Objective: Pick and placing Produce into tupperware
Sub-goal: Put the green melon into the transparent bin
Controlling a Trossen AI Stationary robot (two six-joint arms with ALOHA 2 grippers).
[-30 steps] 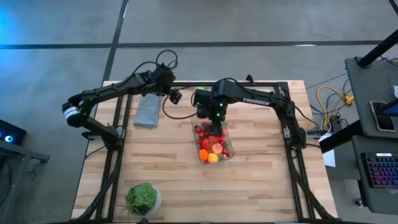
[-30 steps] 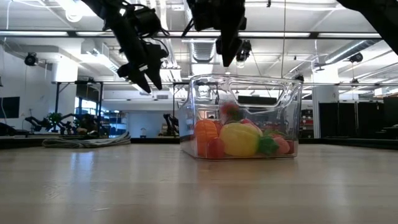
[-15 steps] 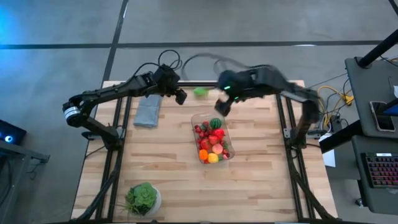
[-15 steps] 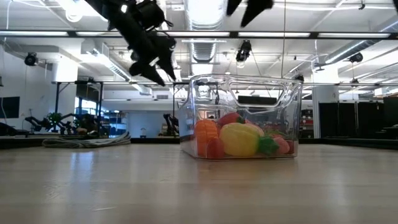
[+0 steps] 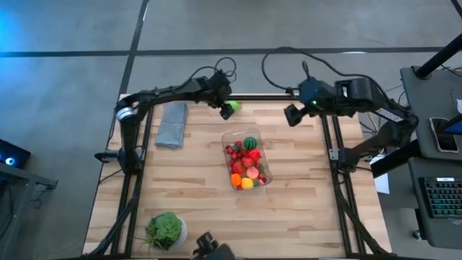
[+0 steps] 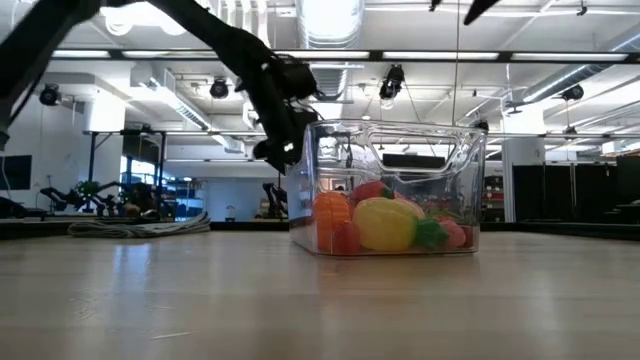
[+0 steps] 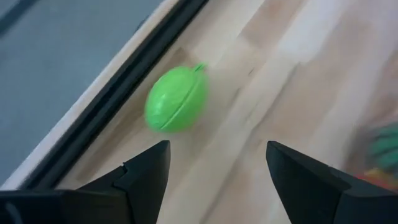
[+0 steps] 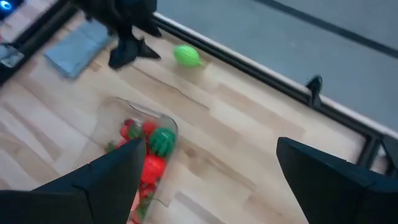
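A smooth green fruit (image 5: 232, 107) (image 7: 176, 99) lies on its side on the wood at the table's far edge, beside the black frame rail. My left gripper (image 5: 224, 105) (image 7: 217, 177) hovers just left of it, open, slanting down, with nothing between its fingers. The clear tupperware (image 5: 247, 160) (image 6: 390, 190) stands mid-table and holds red berries, orange and yellow pieces and a striped green melon (image 5: 250, 143) (image 8: 163, 140). My right gripper (image 5: 291, 115) (image 8: 211, 180) is open and raised, to the far right of the tub.
A folded grey cloth (image 5: 172, 124) lies at the far left. A leafy green head in a white bowl (image 5: 166, 230) sits at the near left. The black frame rail (image 7: 124, 93) runs along the far edge behind the green fruit. Bare wood surrounds the tub.
My right gripper has risen from over the tupperware and swung away toward the far right, turning as it went. The striped melon now lies in the tub. My left gripper has moved right along the far edge and down toward the green fruit.
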